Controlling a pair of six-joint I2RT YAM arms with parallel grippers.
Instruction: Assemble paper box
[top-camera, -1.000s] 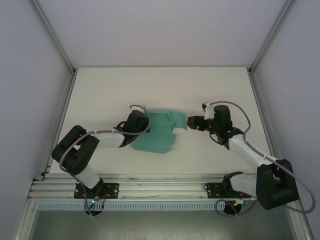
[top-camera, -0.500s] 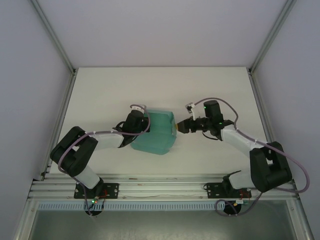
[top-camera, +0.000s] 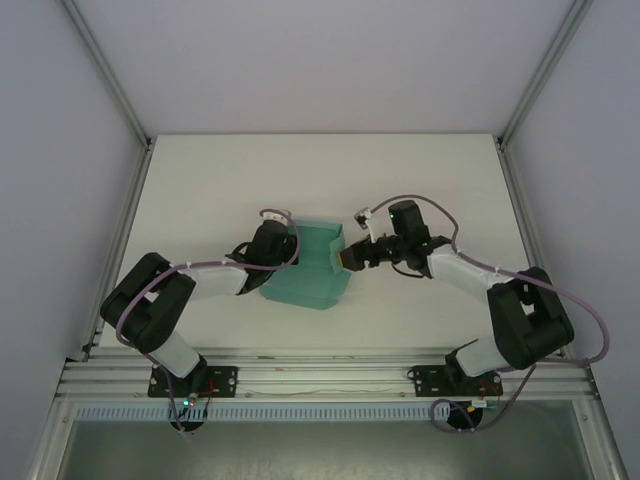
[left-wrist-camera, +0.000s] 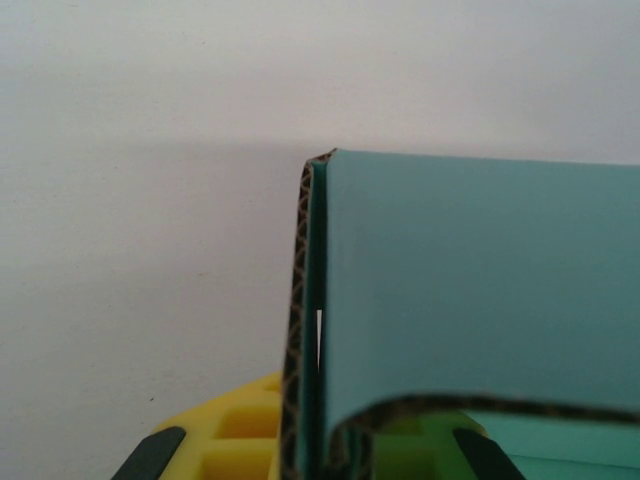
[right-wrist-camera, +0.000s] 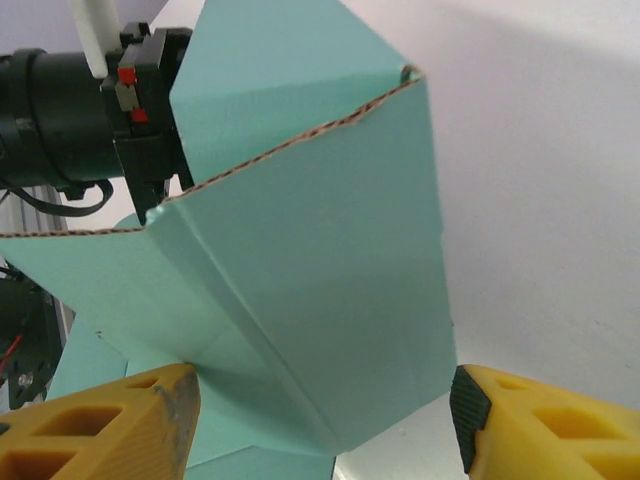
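I have the left jaws clamped on the paper box (top-camera: 312, 270) as an anchor, the right jaws wide astride its raised flap, ready to fold

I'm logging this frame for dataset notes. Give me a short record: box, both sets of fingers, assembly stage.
paper box: teal card, partly folded, panels raised, on the white table
left fingers: shut on a doubled edge of the box
right fingers: open, one on each side of a raised panel
stage: not yet a closed box
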